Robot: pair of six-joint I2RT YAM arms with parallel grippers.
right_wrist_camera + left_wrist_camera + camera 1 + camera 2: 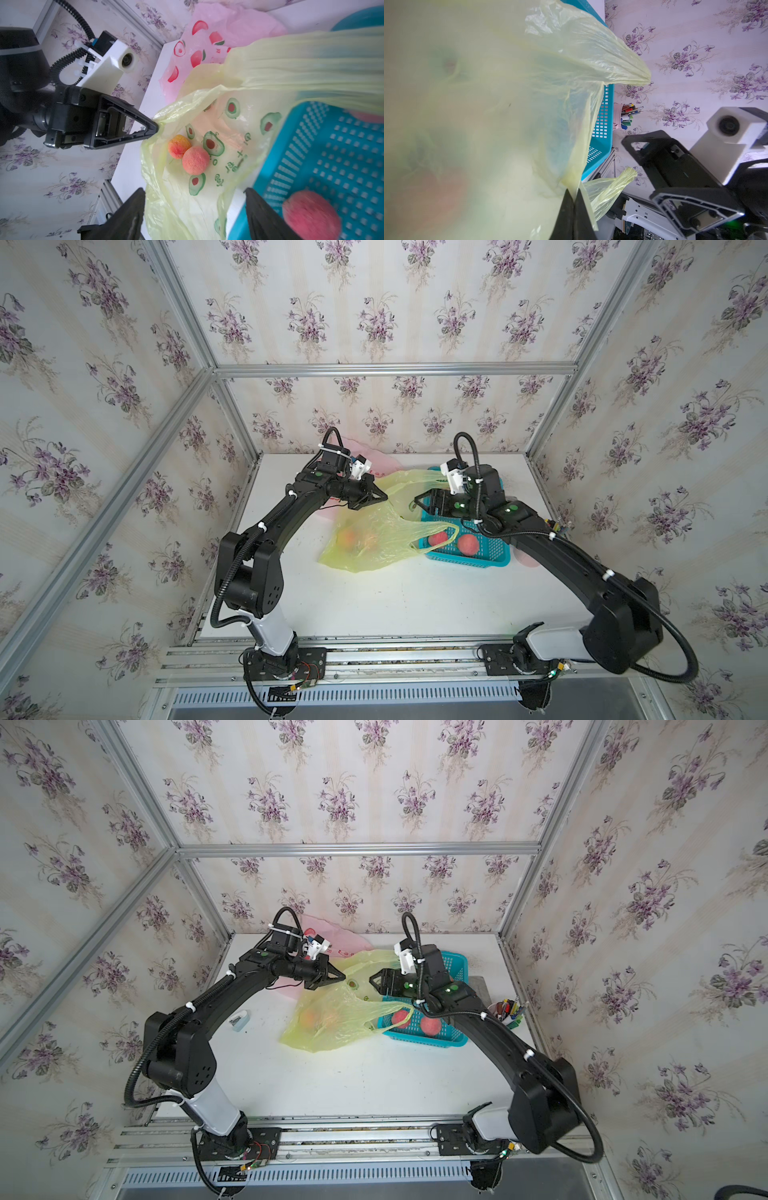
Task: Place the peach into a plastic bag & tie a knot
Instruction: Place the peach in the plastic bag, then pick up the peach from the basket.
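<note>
Left gripper [383,498] is pinched shut on the rim of the yellow bag [374,545], lifting the mouth open. Right gripper [195,209] has its jaws wide apart with nothing in them, at the bag mouth, by the blue basket [465,563]. Two peaches [195,160] sit inside the bag, touching each other, on the white table [395,605]. More peaches [468,544] are in the basket. A bag handle drapes over the basket. A pink bag [228,27] lies behind.
</note>
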